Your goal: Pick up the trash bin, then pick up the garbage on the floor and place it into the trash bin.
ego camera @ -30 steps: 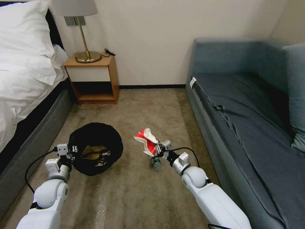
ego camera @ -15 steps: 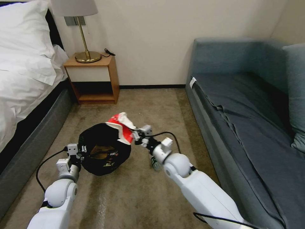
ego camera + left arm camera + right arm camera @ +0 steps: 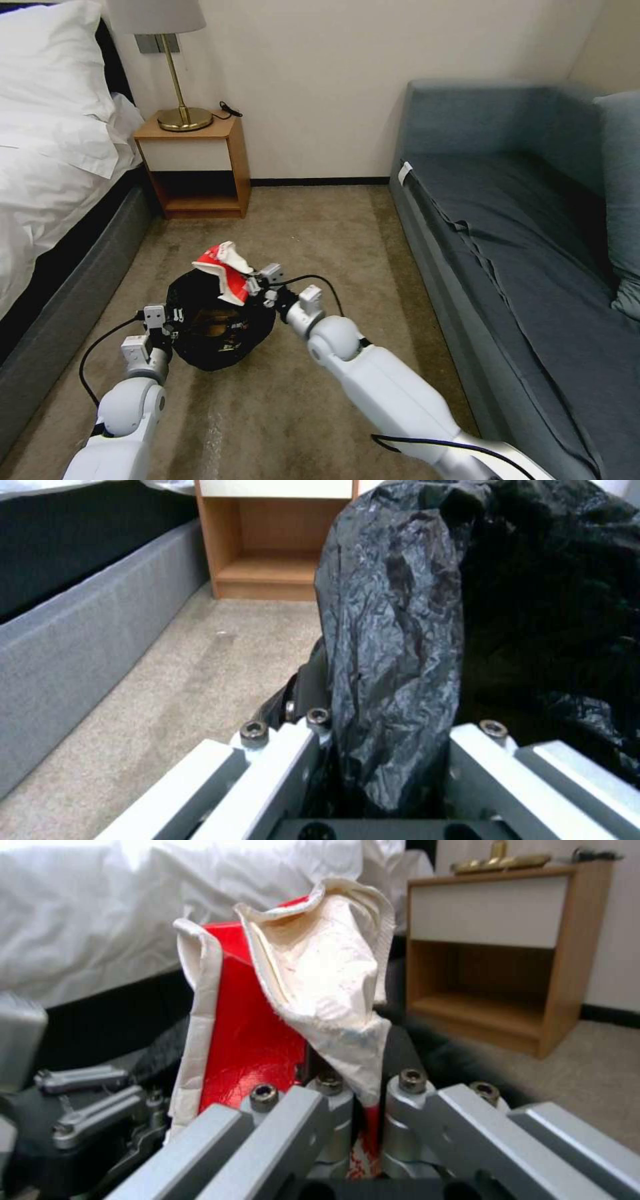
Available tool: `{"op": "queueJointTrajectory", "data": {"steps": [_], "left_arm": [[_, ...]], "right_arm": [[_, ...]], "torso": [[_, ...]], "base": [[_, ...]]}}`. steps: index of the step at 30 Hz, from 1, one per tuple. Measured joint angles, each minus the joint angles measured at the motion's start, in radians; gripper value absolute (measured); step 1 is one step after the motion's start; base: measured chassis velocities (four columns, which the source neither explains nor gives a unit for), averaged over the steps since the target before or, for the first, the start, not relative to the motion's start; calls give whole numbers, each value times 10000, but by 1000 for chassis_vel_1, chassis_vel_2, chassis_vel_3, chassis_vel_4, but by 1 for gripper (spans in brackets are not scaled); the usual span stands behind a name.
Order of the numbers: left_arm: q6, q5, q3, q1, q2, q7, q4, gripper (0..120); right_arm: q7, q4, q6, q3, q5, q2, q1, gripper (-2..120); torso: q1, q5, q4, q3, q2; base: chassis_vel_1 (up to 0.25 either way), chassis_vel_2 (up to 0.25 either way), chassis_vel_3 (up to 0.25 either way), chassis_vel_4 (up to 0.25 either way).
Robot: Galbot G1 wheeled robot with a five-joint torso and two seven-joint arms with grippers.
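Position of the held item: the red-and-white wrapper (image 3: 222, 272) hangs over the far rim of the trash bin (image 3: 220, 327), pinched at its lower end by the right gripper (image 3: 257, 288). In the right wrist view the fingers (image 3: 333, 1112) are drawn narrow on the wrapper's (image 3: 267, 1005) bottom edge, so the bulk of it stands up and free above them. Judgement: a hold at one end leaves nothing to snag the black liner when the grip lets go.

Left gripper (image 3: 168, 319) is at the bin's near-left rim. The left wrist view shows its fingers (image 3: 293, 760) closed on a fold of the liner (image 3: 393, 670) and the rim beneath. The bin appears upright, which would present the opening to the incoming wrapper; whether its base touches the carpet cannot be told.

Inside the bin, tan and gold-brown litter (image 3: 217, 330) already lies at the bottom.

Stage, as judged: wrapper is over the mouth but not released. Risk: it sits nearer the far edge than the middle, and a light, crumpled piece may catch the overhanging liner or fall outside.

Surroundings: a bed (image 3: 47, 153) to the left, a nightstand (image 3: 197, 167) with a lamp (image 3: 170, 60) beyond, a sofa (image 3: 520, 233) to the right.
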Motion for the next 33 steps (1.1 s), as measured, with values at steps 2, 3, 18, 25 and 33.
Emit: {"op": "queueJointTrajectory", "data": {"steps": [2,3,18,25,33], "left_arm": [[0,-33,15,-32,-37,7,41,4],[0,-33,15,-32,-37,7,41,4],[-238,-128,-143,-52,69,154,308,4],[-214,-159,-141,-51,123,153,199,4],[-201,-214,-187,48,190,152,115,4]], "right_arm": [[288,-812,175,-144,-262,575,144,1],[288,-812,175,-144,-262,575,144,1],[534,-1715,515,-298,-830,651,165,59],[564,-1530,512,-316,-866,419,143,81],[766,-1009,354,-283,-709,-133,90,99]], "torso": [[0,1,2,0,0],[0,1,2,0,0],[0,1,-1,0,0],[0,3,-1,0,0],[0,3,0,0,0]], "base": [[0,0,0,0],[0,0,0,0],[0,0,0,0],[0,0,0,0],[0,0,0,0]]}}
